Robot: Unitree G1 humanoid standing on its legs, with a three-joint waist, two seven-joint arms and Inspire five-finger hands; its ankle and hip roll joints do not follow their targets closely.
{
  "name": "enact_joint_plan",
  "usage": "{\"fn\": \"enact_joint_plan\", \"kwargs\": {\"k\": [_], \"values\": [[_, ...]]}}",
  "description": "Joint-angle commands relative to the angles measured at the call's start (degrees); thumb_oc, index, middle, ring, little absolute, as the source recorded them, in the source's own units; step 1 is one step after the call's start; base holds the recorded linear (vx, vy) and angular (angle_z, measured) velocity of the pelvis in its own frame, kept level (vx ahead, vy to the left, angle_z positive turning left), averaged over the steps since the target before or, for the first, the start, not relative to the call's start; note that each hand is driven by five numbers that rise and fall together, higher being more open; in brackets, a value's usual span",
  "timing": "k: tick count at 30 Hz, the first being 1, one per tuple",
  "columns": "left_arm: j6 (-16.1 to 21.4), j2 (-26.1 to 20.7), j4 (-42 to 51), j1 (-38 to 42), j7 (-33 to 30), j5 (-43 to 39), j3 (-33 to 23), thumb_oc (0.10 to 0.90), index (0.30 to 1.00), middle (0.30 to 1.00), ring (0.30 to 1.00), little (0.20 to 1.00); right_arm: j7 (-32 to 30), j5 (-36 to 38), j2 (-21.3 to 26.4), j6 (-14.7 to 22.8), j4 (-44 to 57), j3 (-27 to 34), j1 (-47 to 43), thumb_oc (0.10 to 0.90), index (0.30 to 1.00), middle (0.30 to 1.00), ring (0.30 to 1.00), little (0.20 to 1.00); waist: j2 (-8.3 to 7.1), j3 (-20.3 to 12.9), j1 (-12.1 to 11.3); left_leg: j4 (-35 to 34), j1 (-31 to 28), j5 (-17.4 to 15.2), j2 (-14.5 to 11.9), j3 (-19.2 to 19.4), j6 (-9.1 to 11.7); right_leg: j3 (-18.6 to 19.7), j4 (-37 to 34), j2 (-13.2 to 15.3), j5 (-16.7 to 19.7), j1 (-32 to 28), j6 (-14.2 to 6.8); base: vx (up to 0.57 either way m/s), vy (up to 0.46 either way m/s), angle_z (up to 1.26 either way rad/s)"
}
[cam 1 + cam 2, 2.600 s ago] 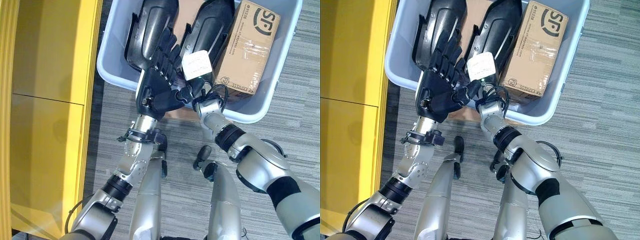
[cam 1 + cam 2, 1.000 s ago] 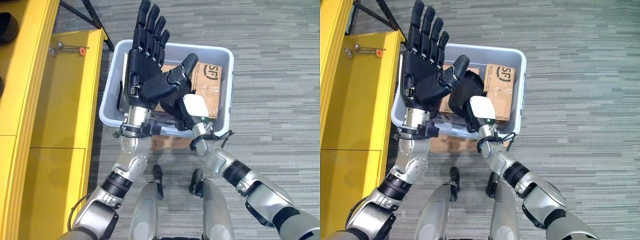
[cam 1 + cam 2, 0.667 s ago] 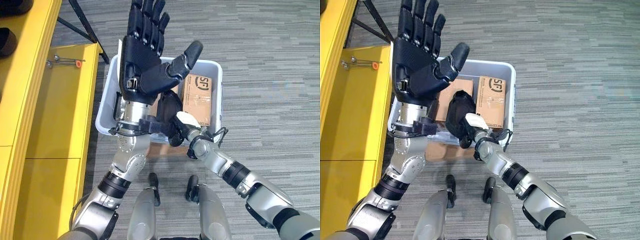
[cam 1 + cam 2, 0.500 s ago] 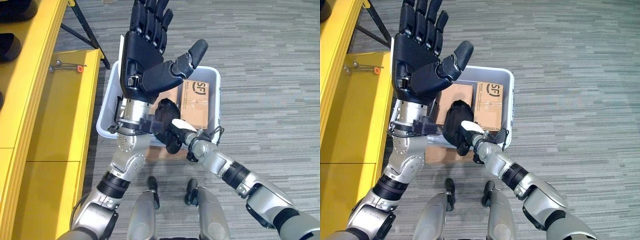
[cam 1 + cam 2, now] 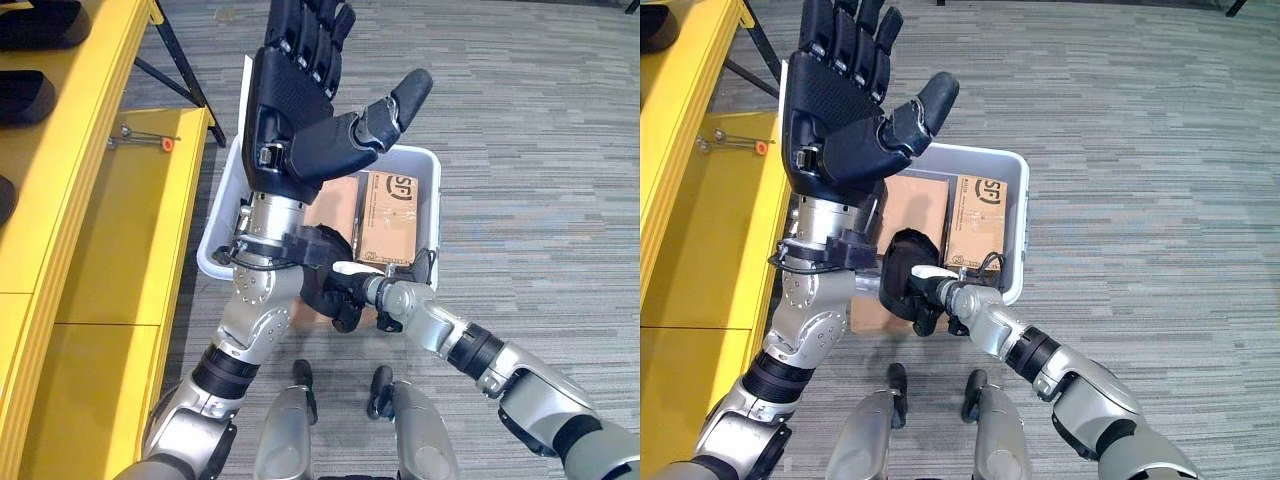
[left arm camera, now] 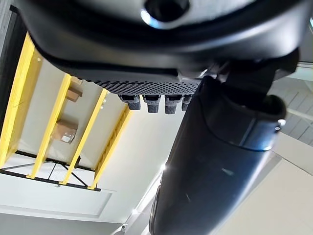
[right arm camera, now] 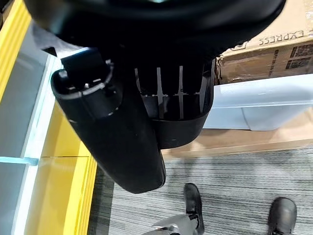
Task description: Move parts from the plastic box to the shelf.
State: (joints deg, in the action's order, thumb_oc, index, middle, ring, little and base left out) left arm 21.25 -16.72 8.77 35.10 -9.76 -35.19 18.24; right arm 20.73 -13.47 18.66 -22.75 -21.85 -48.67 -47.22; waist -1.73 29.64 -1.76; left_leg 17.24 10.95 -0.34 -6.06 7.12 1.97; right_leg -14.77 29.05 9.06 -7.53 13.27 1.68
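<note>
My right hand (image 5: 352, 285) is shut on a black moulded part (image 5: 902, 272), held just over the near rim of the grey plastic box (image 5: 428, 200). In the right wrist view the ribbed black part (image 7: 173, 110) lies under the thumb (image 7: 115, 139), with the box wall (image 7: 266, 100) behind it. My left hand (image 5: 300, 125) is raised high above the box, open, with straight spread fingers and nothing in it. The yellow shelf (image 5: 95, 210) runs along the left. A cardboard box (image 5: 392, 215) lies in the plastic box.
Black parts (image 5: 40, 22) rest on the shelf's upper level at far left. A small tool (image 5: 140, 140) lies on the lower yellow surface. A black stand leg (image 5: 182, 72) slants beside the box. Flat cardboard (image 5: 868, 312) lies under the box's near edge. Grey carpet spreads to the right.
The view has risen and shifted. My right hand has drawn the black part out of the box toward its near rim. My left hand stays raised and open.
</note>
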Motion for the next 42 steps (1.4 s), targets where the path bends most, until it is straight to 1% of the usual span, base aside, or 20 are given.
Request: {"fn": "enact_joint_plan", "kwargs": {"k": [1,7,9,12,14,15,18,23,24,27,30,32,34,36,38,39,40,41,42], "values": [[3.48,2.64,7.02,2.78,0.68,3.42,1.29,0.9,1.0,1.0,1.0,1.0,1.75,-0.56,-2.55,3.76,6.94,-0.19,-2.07,0.4,0.3,0.3,0.3,0.3,-0.56,-6.48,-0.72,-0.03,-4.15,-4.73,-2.73,-1.81,2.14,5.48,-7.37,0.22,-2.31,-6.61,-4.46,0.0,0.0,0.0],[3.52,2.7,7.94,2.29,0.24,3.42,0.94,0.9,1.0,1.0,1.0,1.0,4.63,0.81,-0.98,3.66,10.32,-0.69,-1.92,0.4,0.3,0.3,0.3,0.3,-0.65,-6.9,-0.46,-0.05,-4.46,-4.82,-2.95,-1.75,2.11,5.9,-7.14,-0.02,-2.79,-6.94,-4.35,0.01,0.002,0.0],[3.08,2.56,8.6,1.92,0.03,3.25,0.84,0.9,1.0,1.0,1.0,1.0,6.06,3.73,0.18,3.74,13.39,-0.5,-1.74,0.4,0.3,0.3,0.3,0.3,-0.77,-6.94,-0.35,0.06,-4.54,-4.96,-2.81,-1.83,2.05,5.96,-7.35,-0.06,-2.79,-7.19,-4.29,0.0,0.0,0.0],[3.52,2.16,8.55,2.21,-0.36,2.57,1.08,0.9,1.0,1.0,1.0,1.0,6.53,6.6,1.07,3.36,16.97,-0.23,-1.85,0.4,0.3,0.3,0.3,0.3,-0.99,-7.19,-0.24,-0.28,-4.86,-4.91,-2.66,-1.78,2.01,5.92,-7.75,-0.05,-2.6,-7.47,-4.4,0.0,0.0,0.0],[3.04,2.21,8.67,2.47,-0.05,2.3,1.02,0.9,1.0,1.0,1.0,1.0,6.98,8.19,1.36,2.91,18.45,0.19,-2.45,0.4,0.3,0.3,0.3,0.3,-1.08,-7.36,-0.24,-0.42,-5.05,-5.0,-2.56,-1.78,1.96,6.03,-7.98,-0.07,-2.64,-7.7,-4.45,0.0,0.0,0.0],[2.67,2.14,8.68,2.59,-0.22,2.28,1.03,0.9,1.0,1.0,1.0,1.0,7.69,9.92,1.57,2.5,19.43,0.23,-2.94,0.4,0.3,0.3,0.3,0.3,-1.17,-7.55,-0.34,-0.55,-5.24,-5.0,-2.46,-1.82,1.97,6.0,-8.24,-0.07,-2.58,-7.93,-4.52,0.0,0.0,0.0],[2.28,2.42,8.72,2.7,-0.38,2.3,0.8,0.9,1.0,1.0,1.0,1.0,9.79,11.78,1.89,1.35,21.32,0.53,-2.98,0.4,0.3,0.3,0.3,0.3,-1.38,-8.21,-0.38,-0.99,-5.97,-5.15,-2.43,-1.41,1.93,5.63,-9.32,-0.02,-2.41,-8.79,-4.6,0.0,0.0,0.0],[1.45,2.54,9.1,3.12,-0.74,2.46,0.71,0.9,1.0,1.0,1.0,1.0,11.86,16.31,1.82,-0.98,22.1,0.46,-2.51,0.4,0.3,0.3,0.3,0.3,-1.53,-8.96,-0.47,-1.22,-6.72,-5.23,-2.49,-1.03,1.95,5.27,-10.0,0.15,-2.32,-9.73,-4.74,0.0,0.0,0.0],[1.34,2.47,9.0,3.24,-0.82,2.4,0.74,0.9,1.0,1.0,1.0,1.0,12.15,16.48,1.65,-1.01,21.97,0.47,-2.41,0.4,0.3,0.3,0.3,0.3,-1.56,-9.11,-0.47,-1.28,-6.88,-5.19,-2.48,-1.03,1.96,5.2,-10.01,0.18,-2.33,-9.91,-4.75,0.0,0.0,0.0],[1.23,2.53,8.91,3.46,-1.27,2.66,1.04,0.9,1.0,1.0,1.0,1.0,12.6,18.08,1.31,-3.07,22.48,0.32,-2.11,0.4,0.3,0.3,0.3,0.3,-1.62,-9.42,-0.49,-1.33,-7.29,-5.37,-2.41,-0.99,1.91,5.09,-10.34,0.24,-2.39,-10.47,-4.76,0.0,0.0,0.0],[1.1,2.27,8.84,3.86,-1.8,2.36,1.11,0.9,1.0,1.0,1.0,1.0,12.11,18.13,1.02,-3.55,21.44,0.38,-1.53,0.4,0.3,0.3,0.3,0.3,-1.65,-9.72,-0.49,-1.51,-7.79,-5.46,-2.32,-0.91,1.8,5.02,-10.62,0.39,-2.37,-11.0,-4.83,0.0,0.0,0.0],[0.9,2.21,8.41,3.99,-1.62,2.39,1.07,0.9,1.0,1.0,1.0,1.0,10.89,15.11,0.87,-2.81,20.53,0.6,-1.17,0.4,0.3,0.3,0.3,0.3,-1.65,-10.04,-0.46,-1.72,-8.15,-5.48,-2.31,-0.87,1.83,4.89,-10.87,0.41,-2.42,-11.41,-4.86,0.0,0.0,0.0],[0.65,2.16,8.39,4.16,-1.7,2.53,0.96,0.9,1.0,1.0,1.0,1.0,10.41,15.35,1.25,-2.53,19.6,0.82,-1.26,0.4,0.3,0.3,0.3,0.3,-1.56,-10.2,-0.38,-1.94,-8.47,-5.47,-2.29,-0.82,1.79,5.01,-11.13,0.38,-2.41,-11.7,-4.87,0.0,0.0,0.0],[0.92,2.06,8.1,4.11,-2.24,2.71,0.73,0.9,1.0,1.0,1.0,1.0,8.77,14.61,1.4,-0.44,18.74,1.21,-1.17,0.4,0.3,0.3,0.3,0.3,-1.49,-10.35,-0.27,-1.86,-8.62,-5.62,-2.18,-0.85,1.68,5.19,-11.11,0.4,-2.44,-11.78,-4.86,0.0,0.0,0.0],[1.42,1.93,8.02,4.13,-2.01,2.54,0.56,0.9,1.0,1.0,1.0,1.0,4.79,13.97,1.67,3.69,19.23,1.87,-1.1,0.4,0.3,0.3,0.3,0.3,-1.41,-10.33,-0.13,-1.66,-8.69,-5.76,-2.17,-0.8,1.66,5.31,-11.06,0.43,-2.4,-11.82,-4.9,0.0,0.0,0.0],[1.32,1.95,8.03,4.12,-1.72,3.03,0.41,0.9,1.0,1.0,1.0,1.0,-0.18,13.81,2.03,8.43,19.63,2.71,-1.62,0.4,0.3,0.3,0.3,0.3,-1.31,-10.31,-0.09,-1.45,-8.79,-5.92,-2.13,-0.83,1.53,5.43,-10.96,0.53,-2.39,-11.92,-4.93,0.0,0.0,0.0],[1.73,1.48,7.9,4.36,-2.22,3.55,0.45,0.9,1.0,1.0,1.0,1.0,-5.78,12.98,1.84,15.25,20.9,4.9,-2.36,0.4,0.3,0.3,0.3,0.3,-1.03,-10.25,0.05,-1.16,-8.79,-6.12,-2.03,-0.82,1.47,5.6,-10.8,0.6,-2.32,-11.88,-5.05,0.0,0.0,0.0],[1.8,1.41,7.87,4.37,-2.26,3.59,0.46,0.9,1.0,1.0,1.0,1.0,-6.18,12.11,1.82,16.36,21.23,5.2,-2.4,0.4,0.3,0.3,0.3,0.3,-1.01,-10.24,0.06,-1.09,-8.78,-6.16,-2.04,-0.82,1.48,5.6,-10.75,0.61,-2.34,-11.87,-5.07,0.0,0.0,0.0],[2.22,1.26,7.66,4.21,-2.42,4.32,0.22,0.9,1.0,1.0,1.0,1.0,-11.11,6.64,1.91,19.63,24.18,7.67,-2.82,0.4,0.3,0.3,0.3,0.3,-0.71,-10.23,0.24,-0.81,-8.85,-6.44,-2.02,-0.87,1.44,5.59,-10.45,0.67,-2.48,-11.88,-5.13,0.0,0.0,0.0]]}}
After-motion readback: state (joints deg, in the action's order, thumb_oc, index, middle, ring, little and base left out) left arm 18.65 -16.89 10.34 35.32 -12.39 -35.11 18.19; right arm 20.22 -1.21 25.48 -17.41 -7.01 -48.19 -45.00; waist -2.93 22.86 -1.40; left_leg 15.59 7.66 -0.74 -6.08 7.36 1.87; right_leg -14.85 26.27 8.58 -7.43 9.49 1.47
